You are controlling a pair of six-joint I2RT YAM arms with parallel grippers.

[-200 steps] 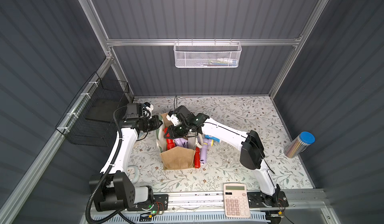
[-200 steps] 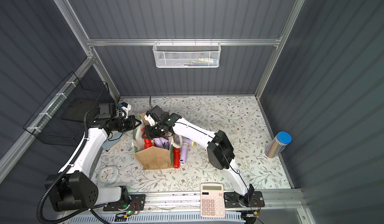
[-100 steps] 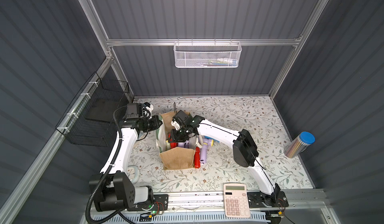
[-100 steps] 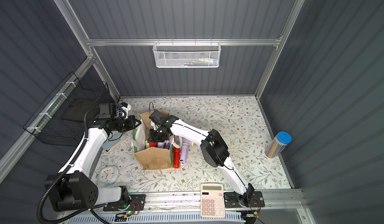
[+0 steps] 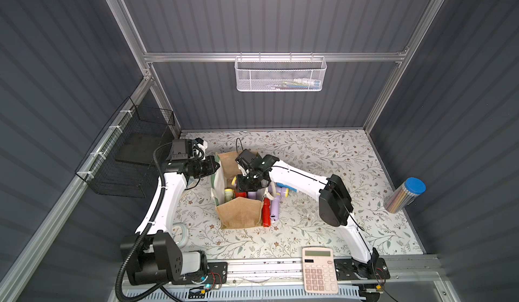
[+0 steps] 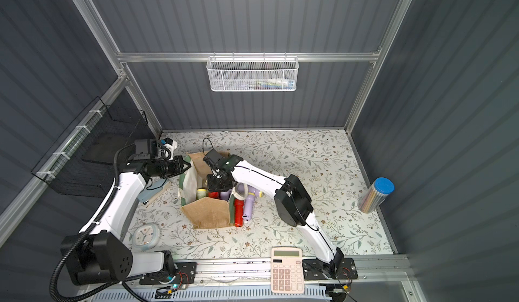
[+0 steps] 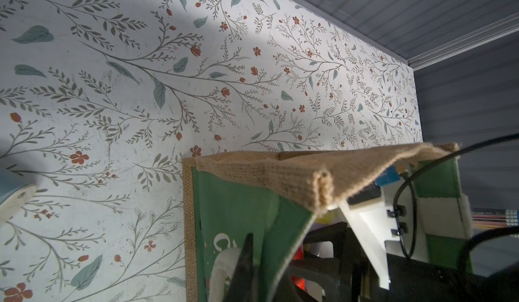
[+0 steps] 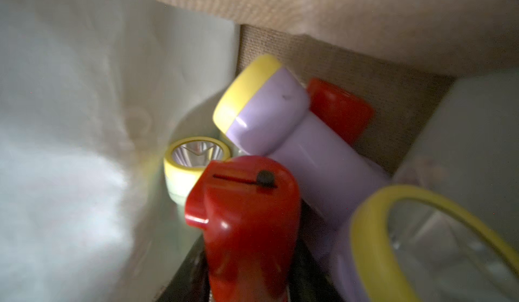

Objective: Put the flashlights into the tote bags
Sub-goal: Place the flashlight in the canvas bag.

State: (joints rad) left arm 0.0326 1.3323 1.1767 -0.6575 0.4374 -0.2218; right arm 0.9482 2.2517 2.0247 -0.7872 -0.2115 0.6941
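Inside the boxy tan jute tote bag [image 5: 238,212], the right end effector [image 5: 245,186] is closed tight on a small red plastic flashlight [image 8: 247,216], next to a lilac flashlight with a yellow ring [image 8: 280,123]. The left end effector [image 5: 215,166] is pinched shut on the bag's green side panel [image 7: 233,216]. Another red flashlight [image 5: 266,213] and a lilac one [image 5: 274,209] lie on the flowery counter [image 5: 309,151], just beside the bag.

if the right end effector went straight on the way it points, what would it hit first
Probably the lilac flashlight in the tote bag, met by the red flashlight it grips; the pale flashlight beside looks nearly as close.
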